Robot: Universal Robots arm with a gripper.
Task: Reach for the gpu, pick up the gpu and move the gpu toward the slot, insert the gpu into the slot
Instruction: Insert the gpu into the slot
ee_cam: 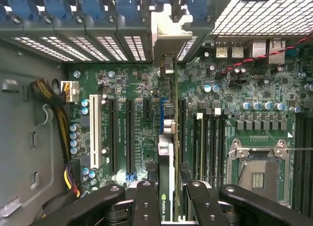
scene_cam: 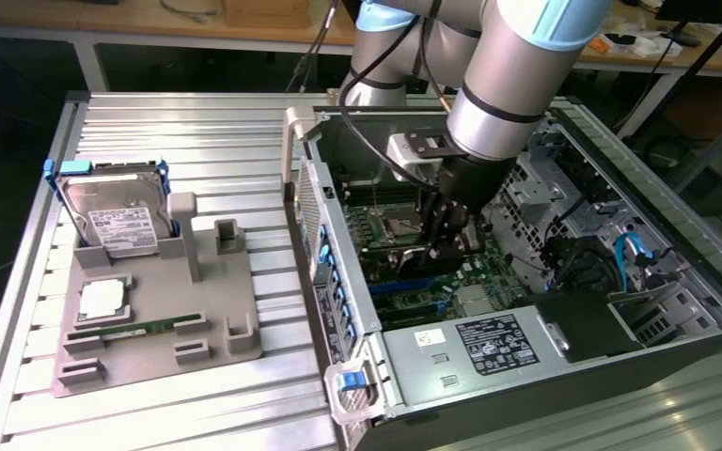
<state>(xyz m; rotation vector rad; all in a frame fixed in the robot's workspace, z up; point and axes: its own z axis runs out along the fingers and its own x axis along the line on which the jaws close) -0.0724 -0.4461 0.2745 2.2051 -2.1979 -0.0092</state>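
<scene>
My gripper (scene_cam: 447,233) reaches down into the open computer case (scene_cam: 336,282) and is shut on the gpu (scene_cam: 414,256), a dark card held on its edge above the motherboard. In the wrist view the gpu (ee_cam: 166,162) runs edge-on from between my fingers (ee_cam: 146,201) to its silver bracket (ee_cam: 169,28) at the case's rear openings. The blue slot (ee_cam: 161,116) shows as a thin strip right along the card's lower edge. Whether the card's edge is seated in it I cannot tell.
Black memory strips (ee_cam: 210,143) and the CPU socket (ee_cam: 259,169) lie on one side of the card, black and white expansion connectors (ee_cam: 94,130) on the other. A cable bundle (ee_cam: 61,123) hangs near the case wall. Outside, a hard drive (scene_cam: 117,214) stands on a grey fixture (scene_cam: 211,310).
</scene>
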